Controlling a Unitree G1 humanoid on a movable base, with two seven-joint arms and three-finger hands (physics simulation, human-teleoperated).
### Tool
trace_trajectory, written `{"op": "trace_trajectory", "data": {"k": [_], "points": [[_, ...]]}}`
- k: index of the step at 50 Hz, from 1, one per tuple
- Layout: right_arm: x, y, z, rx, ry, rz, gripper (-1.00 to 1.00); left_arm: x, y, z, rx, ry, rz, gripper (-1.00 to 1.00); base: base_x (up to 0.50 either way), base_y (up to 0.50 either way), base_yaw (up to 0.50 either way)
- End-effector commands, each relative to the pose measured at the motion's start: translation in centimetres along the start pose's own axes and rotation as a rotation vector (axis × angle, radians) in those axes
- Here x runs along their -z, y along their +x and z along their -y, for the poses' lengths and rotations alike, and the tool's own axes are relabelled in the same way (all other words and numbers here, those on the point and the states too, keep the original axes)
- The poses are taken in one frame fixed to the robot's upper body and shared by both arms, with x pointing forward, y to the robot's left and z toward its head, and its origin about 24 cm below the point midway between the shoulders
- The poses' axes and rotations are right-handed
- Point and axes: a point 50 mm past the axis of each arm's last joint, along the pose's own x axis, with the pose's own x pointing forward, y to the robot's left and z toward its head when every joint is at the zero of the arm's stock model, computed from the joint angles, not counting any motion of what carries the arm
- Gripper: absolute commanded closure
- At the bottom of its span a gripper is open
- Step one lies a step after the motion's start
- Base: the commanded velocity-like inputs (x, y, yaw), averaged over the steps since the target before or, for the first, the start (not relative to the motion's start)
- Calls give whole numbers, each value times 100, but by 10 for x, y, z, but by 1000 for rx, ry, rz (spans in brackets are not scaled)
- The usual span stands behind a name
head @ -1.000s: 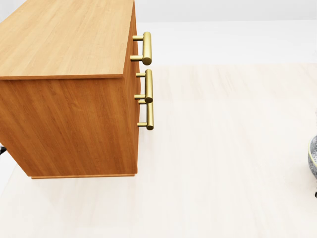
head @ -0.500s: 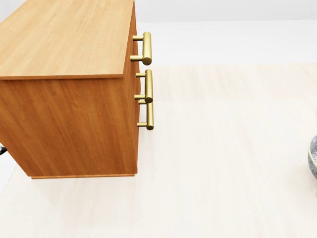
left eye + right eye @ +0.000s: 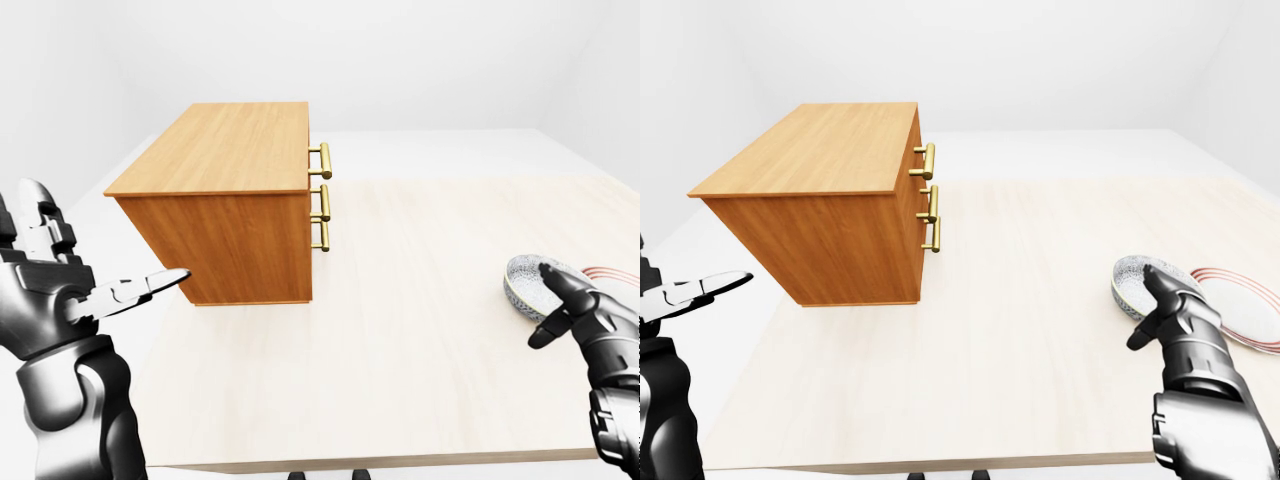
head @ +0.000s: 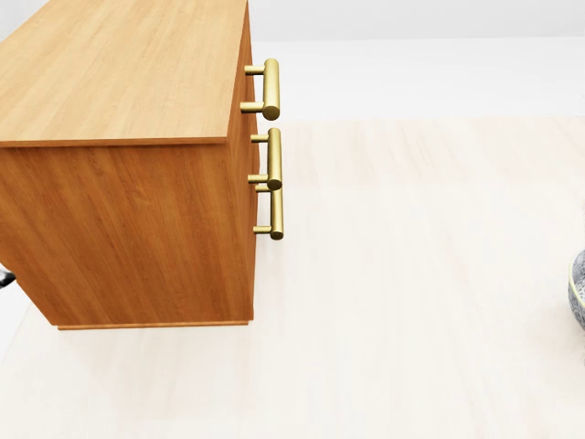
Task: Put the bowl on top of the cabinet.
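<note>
The grey speckled bowl sits on the pale wooden table at the right of the left-eye view; only a sliver of the bowl shows at the head view's right edge. My right hand stands open against the bowl's near right side, one finger over its rim and another below it. The wooden cabinet with brass handles stands on the table at upper left, and its flat top is bare. My left hand hovers open at lower left, fingers stretched toward the cabinet's near face.
A white plate with red rings lies just right of the bowl, partly behind my right hand. The table's near edge runs along the bottom of the eye views. White floor and walls surround the table.
In the head view the bowl's sliver at the right edge is unchanged, but the dark bit of my right hand below it is gone. The cabinet has not moved.
</note>
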Motion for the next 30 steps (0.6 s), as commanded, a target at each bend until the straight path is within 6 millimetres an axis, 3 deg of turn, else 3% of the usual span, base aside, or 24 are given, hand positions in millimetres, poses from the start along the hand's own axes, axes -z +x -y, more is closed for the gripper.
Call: {"op": "trace_trajectory", "data": {"k": [1,13,30], "points": [[-6,3,-11,-44,-29,-14,-100,14,0,0,-15,-9,-58,-100,0,0,0],[-9,4,-26,-68,-19,-9,-100,14,1,0,-17,-9,-56,-100,0,0,0],[3,4,-52,-112,29,-39,-100,15,1,-1,-17,-9,-60,-100,0,0,0]]}}
